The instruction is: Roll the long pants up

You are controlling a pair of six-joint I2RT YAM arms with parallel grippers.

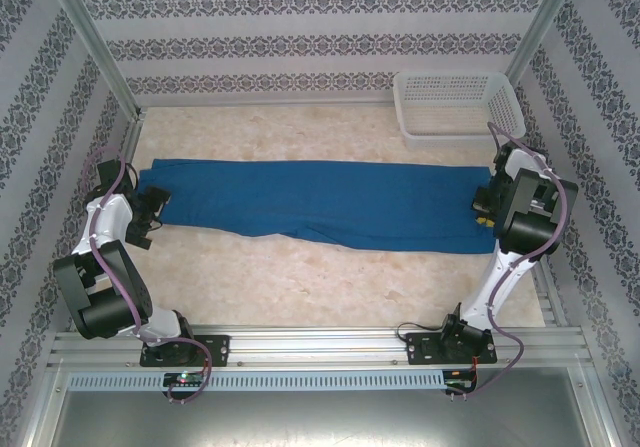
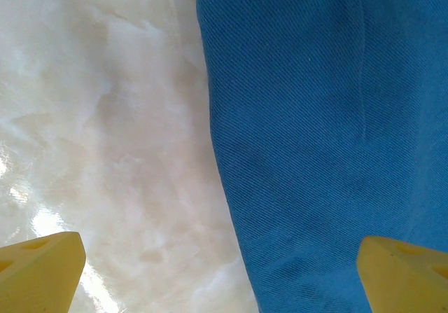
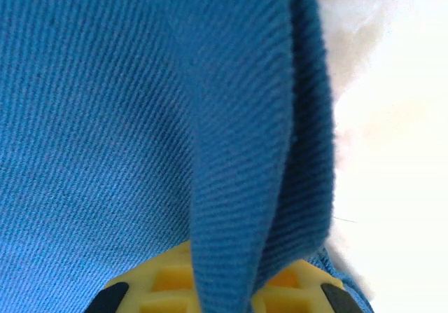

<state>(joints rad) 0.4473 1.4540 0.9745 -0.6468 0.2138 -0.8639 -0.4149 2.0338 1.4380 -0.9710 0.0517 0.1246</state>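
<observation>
Top view, long pants [image 1: 320, 205]: spread flat on the desk [image 1: 300, 287], with the long axis running left to right, nearly from one arm to the other. A white basket [image 1: 455, 107] sits beyond the right end, apart from the cloth.
Top view, left fingers [image 1: 152, 210]: low at the left end of the cloth, by its near corner.
Top view, right fingers [image 1: 484, 210]: down at the right end, on the cloth's edge.
Left wrist, left fingers [image 2: 218, 267]: spread wide with nothing between them. One yellow tip is over bare desk [image 2: 105, 117] and the other over the long pants [image 2: 322, 117], so they straddle the cloth's side edge.
Right wrist, right fingers [image 3: 224, 285]: closed tight on a raised fold of the long pants [image 3: 105, 117]. The pinched ridge stands up from between the yellow tips.
Waist end: hard to tell; perhaps the left, where a seam shows.
Relation that matters: each arm is at its own end. The cloth stretches away from the right fingers toward the left, so a roll would likely run along that axis, starting from the held right end.
Nearer arm: the right one has cloth in its grip; the left must close before it can help.
</observation>
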